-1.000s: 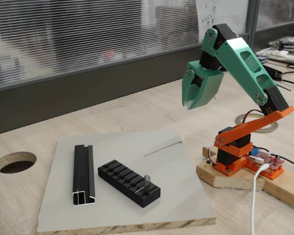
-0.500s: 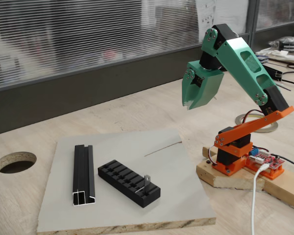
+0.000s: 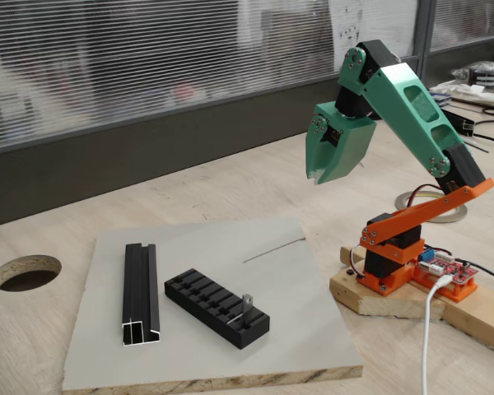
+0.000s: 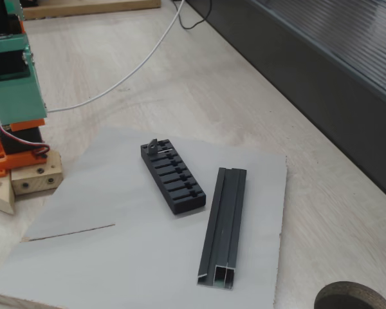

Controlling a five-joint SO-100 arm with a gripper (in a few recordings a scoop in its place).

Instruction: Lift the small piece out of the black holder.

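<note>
1. One small piece [image 3: 248, 302] stands upright in a slot at one end of the black holder [image 3: 216, 308]; in the other fixed view the same grey tab [image 4: 154, 146] sits at the end of the holder [image 4: 172, 176] nearest the arm's base.
2. One black U-channel rail [image 3: 140, 293] lies just beside the holder, apart from it, with its silvery cut end toward the camera; seen from the other side, the rail [image 4: 224, 225] runs at a slight angle to the holder.
3. Both rest on one grey board [image 3: 296, 329] with a raw wooden edge and a thin dark line scratched across it.
4. The board lies on a pale wood-grain table [image 3: 230, 181]. A round hole [image 3: 26, 271] is cut in the table to the left, and a dark wall with slatted blinds above it runs behind.
5. The green gripper [image 3: 320, 176] hangs high, well apart from the holder, empty, fingertips pointing down with only a narrow gap between them.
6. One fixed view shows the whole green and orange arm on its wooden base block [image 3: 395, 300]; the other shows a white cable [image 4: 125, 77] trailing across the table.
</note>
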